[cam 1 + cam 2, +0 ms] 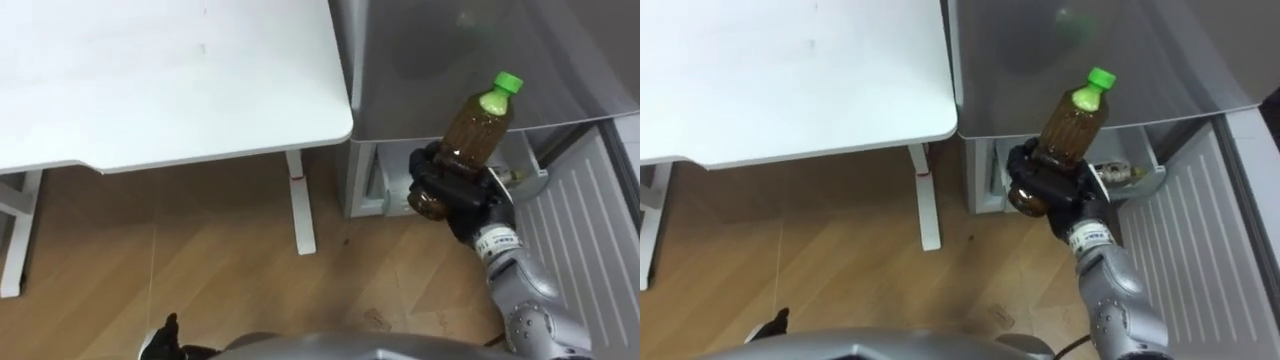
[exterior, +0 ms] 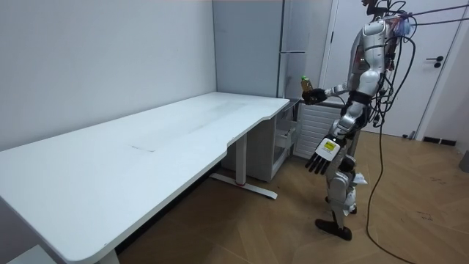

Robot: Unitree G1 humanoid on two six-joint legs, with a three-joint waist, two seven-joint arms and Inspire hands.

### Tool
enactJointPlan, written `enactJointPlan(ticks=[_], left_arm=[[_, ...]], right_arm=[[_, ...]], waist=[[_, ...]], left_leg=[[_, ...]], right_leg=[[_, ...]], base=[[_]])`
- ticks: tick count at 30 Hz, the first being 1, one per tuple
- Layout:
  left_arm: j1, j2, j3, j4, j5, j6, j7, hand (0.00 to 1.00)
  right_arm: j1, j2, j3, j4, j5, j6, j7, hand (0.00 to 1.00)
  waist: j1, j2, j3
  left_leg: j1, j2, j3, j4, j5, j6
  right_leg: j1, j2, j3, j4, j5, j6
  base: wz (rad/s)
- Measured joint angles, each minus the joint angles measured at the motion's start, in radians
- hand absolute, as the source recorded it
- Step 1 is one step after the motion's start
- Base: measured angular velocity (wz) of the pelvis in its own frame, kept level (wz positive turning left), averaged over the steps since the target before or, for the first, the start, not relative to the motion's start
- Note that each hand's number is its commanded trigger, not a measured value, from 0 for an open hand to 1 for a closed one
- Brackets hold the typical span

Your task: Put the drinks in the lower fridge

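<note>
- Drink bottle (image 1: pixel 478 125), brown with a green cap, is held in the air in front of the grey fridge (image 1: pixel 450 50), tilted with its cap leaning toward the fridge front.
- The right hand (image 1: pixel 445 185) has its fingers curled round the bottle's lower part. The base sticks out below the hand, and the shoulder and cap stand free above the fingers.
- Gripped so low, the bottle could pivot or slide out as the arm drops toward the lower compartment (image 1: pixel 385 175).
- The cap could strike the edge above that opening, or the arm could brush the open door (image 1: pixel 570 220) beside it.
- The left hand (image 2: pixel 320 155) hangs at the robot's side, fingers straight.
</note>
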Motion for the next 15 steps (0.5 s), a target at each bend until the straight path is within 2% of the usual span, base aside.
enactJointPlan(ticks=[8, 15], left_arm=[[-0.001, -0.003, 0.0, -0.001, 0.007, 0.007, -0.001, 0.0], [0.01, -0.003, 0.018, -0.001, 0.005, 0.013, -0.015, 0.0]], right_arm=[[0.0, 0.004, -0.031, 0.029, 0.052, 0.0, -0.101, 1.0], [-0.002, 0.016, -0.042, 0.057, 0.18, 0.0, -0.172, 1.0]], waist=[[-0.026, 0.011, -0.0042], [-0.025, 0.002, 0.0004]], left_leg=[[-0.014, 0.0, 0.005, 0.001, 0.0, 0.0], [-0.03, 0.0, 0.005, 0.008, 0.0, 0.0]], right_leg=[[-0.007, 0.001, 0.005, -0.001, 0.0, 0.001], [-0.022, 0.001, 0.003, 0.0, 0.0, 0.001]], base=[[-0.01], [0.0]])
